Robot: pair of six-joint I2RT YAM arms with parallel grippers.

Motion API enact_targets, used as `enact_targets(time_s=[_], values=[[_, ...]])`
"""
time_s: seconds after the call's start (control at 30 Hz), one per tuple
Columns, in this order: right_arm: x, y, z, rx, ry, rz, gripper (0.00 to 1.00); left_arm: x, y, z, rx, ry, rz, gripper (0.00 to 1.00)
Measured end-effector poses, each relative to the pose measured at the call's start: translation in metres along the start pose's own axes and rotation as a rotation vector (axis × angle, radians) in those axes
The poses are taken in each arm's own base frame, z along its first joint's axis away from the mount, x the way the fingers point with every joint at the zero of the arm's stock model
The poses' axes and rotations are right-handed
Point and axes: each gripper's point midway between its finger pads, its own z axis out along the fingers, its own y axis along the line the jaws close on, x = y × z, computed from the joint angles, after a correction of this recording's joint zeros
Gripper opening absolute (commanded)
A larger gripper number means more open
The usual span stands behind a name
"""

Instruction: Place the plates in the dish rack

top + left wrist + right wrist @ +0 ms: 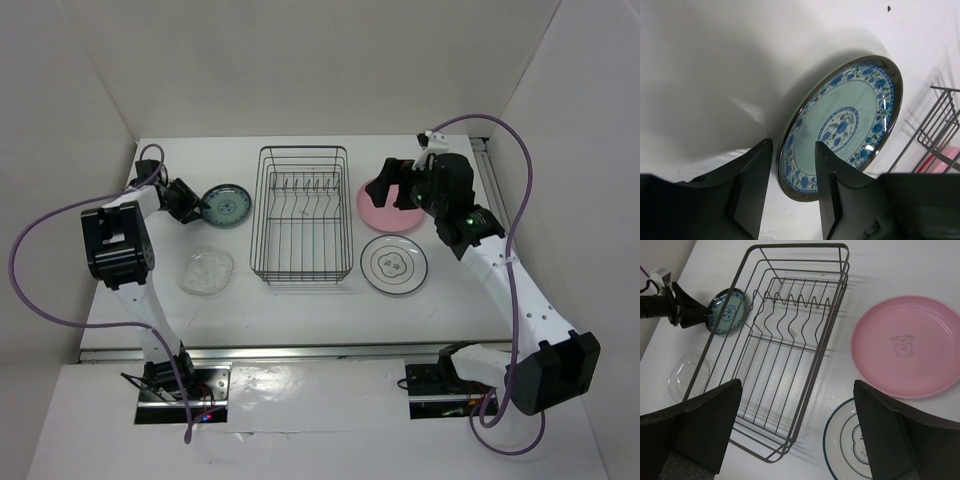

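Left end effector (792, 145) straddled, half-open, the rim of the round teal-green patterned plate (850, 115) — lying on the counter (300, 310) beside the dark wire dish rack (303, 149), hence an edge pinch. Right end effector (796, 390) gaped, empty.

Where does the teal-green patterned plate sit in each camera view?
Top external: the teal-green patterned plate lies just left of the dish rack.
Left wrist: plate at centre frame, its rim between the left gripper fingers; rack at the right edge.
Right wrist: plate at upper left, just left of the rack.
Shared landmark: the dish rack.
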Motion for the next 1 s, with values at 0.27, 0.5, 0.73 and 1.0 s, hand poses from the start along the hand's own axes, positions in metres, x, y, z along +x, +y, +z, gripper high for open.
enact_targets(time_s=[0.27, 0.5, 0.73, 1.0], values=[[0.002, 0.000, -0.001, 0.000, 0.001, 0.000, 0.99, -0.003, 0.001, 0.006, -0.035, 0.002, 0.003, 0.14], [-0.002, 0.002, -0.005, -0.004, -0.013, -0.002, 0.99, -0.005, 0.001, 0.006, -0.054, -0.001, 0.004, 0.00], [-0.003, 0.002, -0.004, -0.009, -0.025, -0.004, 0.99, -0.013, 0.003, -0.007, -0.107, -0.050, 0.004, 0.00], [0.000, 0.006, 0.001, -0.043, -0.042, 0.014, 0.99, -0.056, -0.043, -0.135, -0.038, -0.359, 0.061, 0.00]])
